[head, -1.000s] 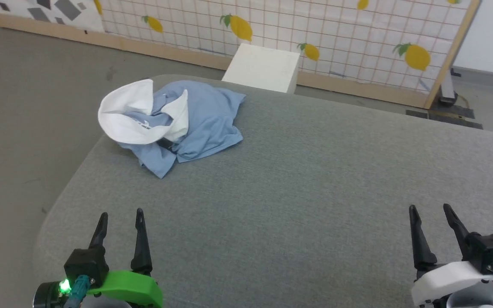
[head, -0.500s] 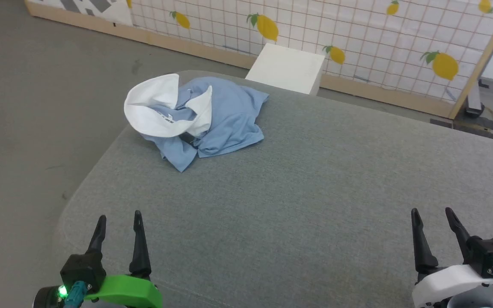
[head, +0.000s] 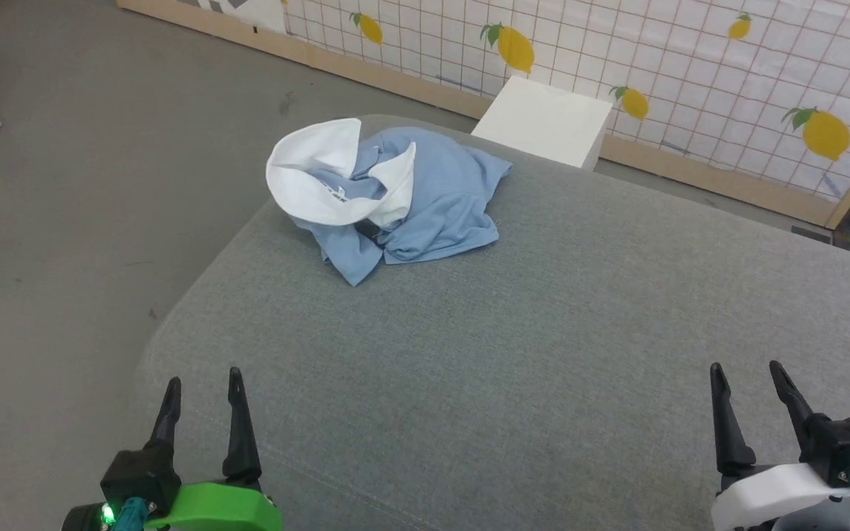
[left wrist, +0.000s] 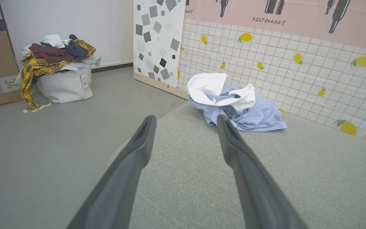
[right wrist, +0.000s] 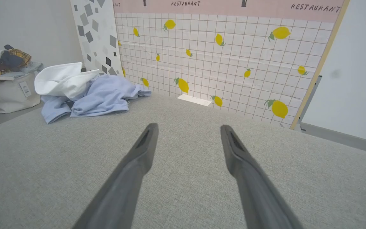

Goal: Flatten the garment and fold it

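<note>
Crumpled light blue soft-fabric T-shirt (head: 447, 192) lies at eleven o'clock on the grey cloth-covered desk (head: 543, 354); left gripper (head: 204, 377) and right gripper (head: 745, 366) hover empty, jaws spread.

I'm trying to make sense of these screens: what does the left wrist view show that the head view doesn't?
Left wrist view: a pink RESTAURANT banner and a yellow checked cloth. Head view: the right gripper, open, and a white box beyond the grey cushion. Both: the crumpled garment on the cushion and the open left gripper.
</note>
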